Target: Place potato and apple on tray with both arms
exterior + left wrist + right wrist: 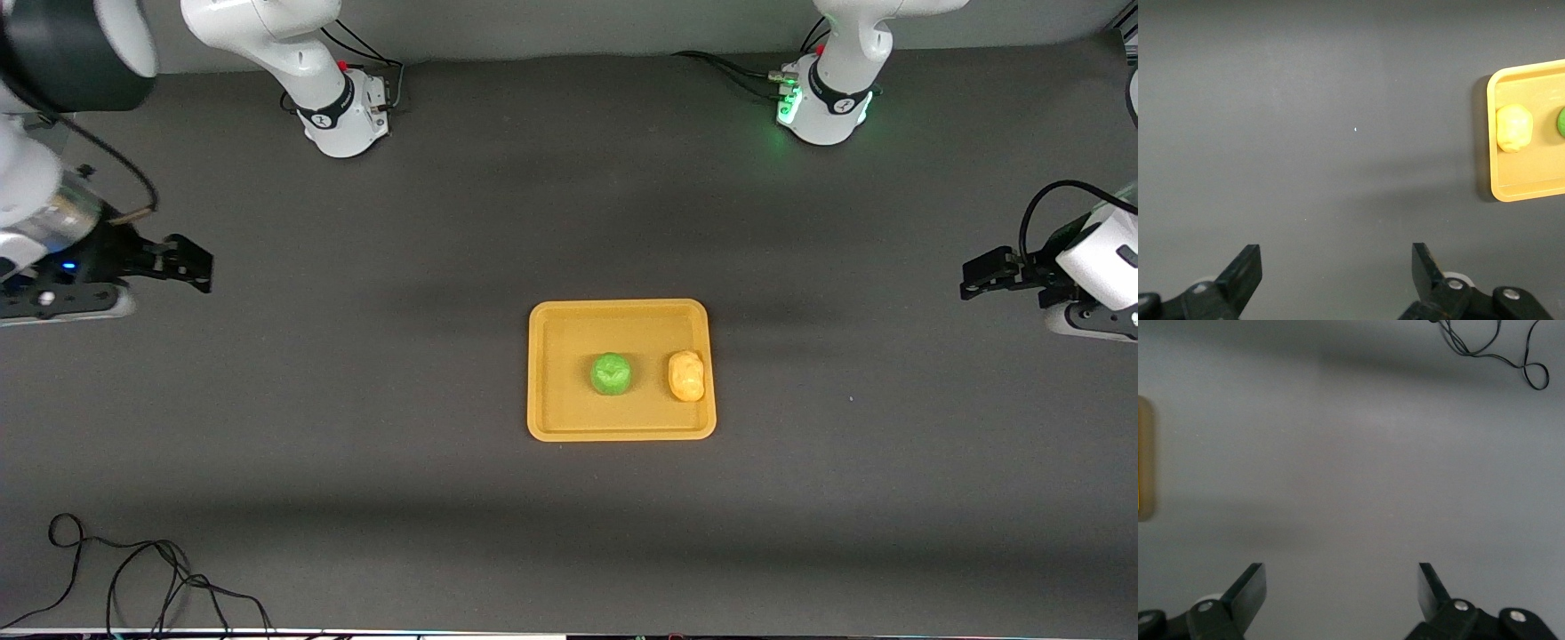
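The yellow-orange tray [551,418] lies in the middle of the table. The green apple [612,373] sits on it near the centre. The yellow-orange potato [686,375] lies on it beside the apple, toward the left arm's end. The left wrist view shows the tray [1511,190], the potato [1514,128] and an edge of the apple [1561,123]. My left gripper [978,274] is open and empty over bare table at the left arm's end; it also shows in its wrist view [1337,267]. My right gripper [188,263] is open and empty at the right arm's end, also in its wrist view [1341,587].
A loose black cable [133,578] lies on the table near the front camera at the right arm's end, and shows in the right wrist view [1491,350]. The arm bases [347,111] stand along the edge farthest from the front camera. The tray's edge [1143,460] shows in the right wrist view.
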{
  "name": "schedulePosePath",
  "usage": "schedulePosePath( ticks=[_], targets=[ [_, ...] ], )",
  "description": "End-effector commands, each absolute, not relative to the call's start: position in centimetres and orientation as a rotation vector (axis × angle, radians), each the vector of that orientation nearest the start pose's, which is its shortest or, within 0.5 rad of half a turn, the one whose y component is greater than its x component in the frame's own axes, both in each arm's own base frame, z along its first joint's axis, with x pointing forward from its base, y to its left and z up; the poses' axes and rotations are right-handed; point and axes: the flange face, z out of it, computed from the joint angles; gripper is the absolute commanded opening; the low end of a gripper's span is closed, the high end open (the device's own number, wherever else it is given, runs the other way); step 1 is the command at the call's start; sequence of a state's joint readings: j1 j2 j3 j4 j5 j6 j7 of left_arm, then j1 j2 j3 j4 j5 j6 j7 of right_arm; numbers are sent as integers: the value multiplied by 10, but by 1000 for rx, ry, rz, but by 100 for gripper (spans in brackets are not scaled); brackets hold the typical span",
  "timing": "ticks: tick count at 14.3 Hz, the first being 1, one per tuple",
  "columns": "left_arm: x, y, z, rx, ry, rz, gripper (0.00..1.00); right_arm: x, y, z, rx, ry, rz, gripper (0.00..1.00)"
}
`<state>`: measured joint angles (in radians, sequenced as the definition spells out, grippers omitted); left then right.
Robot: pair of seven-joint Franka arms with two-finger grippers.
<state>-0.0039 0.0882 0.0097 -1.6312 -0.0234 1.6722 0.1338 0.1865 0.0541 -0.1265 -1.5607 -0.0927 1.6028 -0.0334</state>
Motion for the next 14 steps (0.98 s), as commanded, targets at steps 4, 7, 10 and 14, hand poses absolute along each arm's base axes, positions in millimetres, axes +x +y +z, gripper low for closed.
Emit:
schedulePosePath(
  ticks=[4,7,10,14],
  targets=[
    [588,-4,556,-3166,235,74,100,561,-33,605,-3122,-62,21,100],
    [588,-8,559,-3160,243,70,100,560,-29,607,-3111,-63,17,100],
    [587,-7,561,-3157,243,70,100,564,-30,605,-3120,-73,30,100],
    [588,-6,560,-3157,243,68,100,564,-31,606,-3120,-61,28,100]
  ],
)
